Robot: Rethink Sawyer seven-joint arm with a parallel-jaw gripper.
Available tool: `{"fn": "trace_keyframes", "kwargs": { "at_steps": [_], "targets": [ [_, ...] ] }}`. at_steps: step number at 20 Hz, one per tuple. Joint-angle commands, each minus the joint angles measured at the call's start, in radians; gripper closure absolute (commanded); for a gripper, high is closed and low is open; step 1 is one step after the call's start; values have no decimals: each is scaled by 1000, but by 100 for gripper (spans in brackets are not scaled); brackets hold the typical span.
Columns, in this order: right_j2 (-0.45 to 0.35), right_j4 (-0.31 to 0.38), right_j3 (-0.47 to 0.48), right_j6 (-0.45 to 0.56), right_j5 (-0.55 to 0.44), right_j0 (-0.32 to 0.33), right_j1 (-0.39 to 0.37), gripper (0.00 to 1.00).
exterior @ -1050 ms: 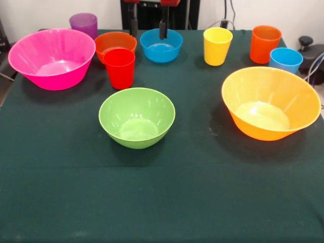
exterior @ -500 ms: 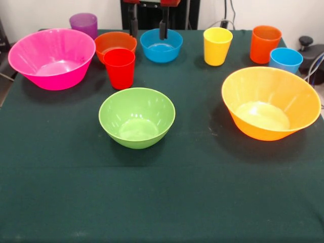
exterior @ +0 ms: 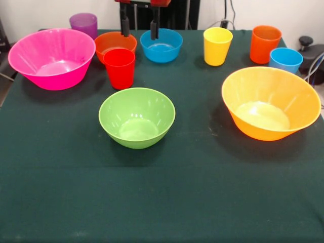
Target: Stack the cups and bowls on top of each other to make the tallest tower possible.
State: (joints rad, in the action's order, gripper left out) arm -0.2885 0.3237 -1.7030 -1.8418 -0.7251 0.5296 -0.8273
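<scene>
My hand [exterior: 139,28] hangs at the far edge of the counter [exterior: 162,192], its two black fingers [exterior: 124,25] spread apart with nothing between them. It holds nothing.

Directly below my hand, one fingertip hangs over the rim of the small orange bowl [exterior: 115,43] and the other over the rim of the small blue bowl [exterior: 161,45]; the gap between these two bowls lies under the middle of my hand. I cannot tell whether the fingertips touch either rim.

Just in front of the orange bowl, on the camera's side of my hand, stands the red cup [exterior: 119,68], upright, its rim overlapping the orange bowl in this view. Farther out from my hand in the same direction sits the lime green bowl [exterior: 136,117], alone on the green cloth.

Off to the picture's left of my hand are the large pink bowl [exterior: 51,58] and, behind it, the purple cup [exterior: 83,24].

To the picture's right of my hand stand the yellow cup [exterior: 217,46], then the orange cup [exterior: 265,44] with the light blue cup [exterior: 285,59] just beside it. The large yellow-orange bowl [exterior: 271,103] sits in front of those, well apart from my hand.

Every cup and bowl stands mouth up on the counter; none is stacked on another.
</scene>
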Motion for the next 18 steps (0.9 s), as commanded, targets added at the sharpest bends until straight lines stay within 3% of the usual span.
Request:
{"fn": "trace_keyframes", "kwargs": {
  "at_steps": [1,18],
  "targets": [
    [-60,37,-37,101,4,38,69,0],
    [-48,91,-18,44,122,24,161,0]
  ]
}}
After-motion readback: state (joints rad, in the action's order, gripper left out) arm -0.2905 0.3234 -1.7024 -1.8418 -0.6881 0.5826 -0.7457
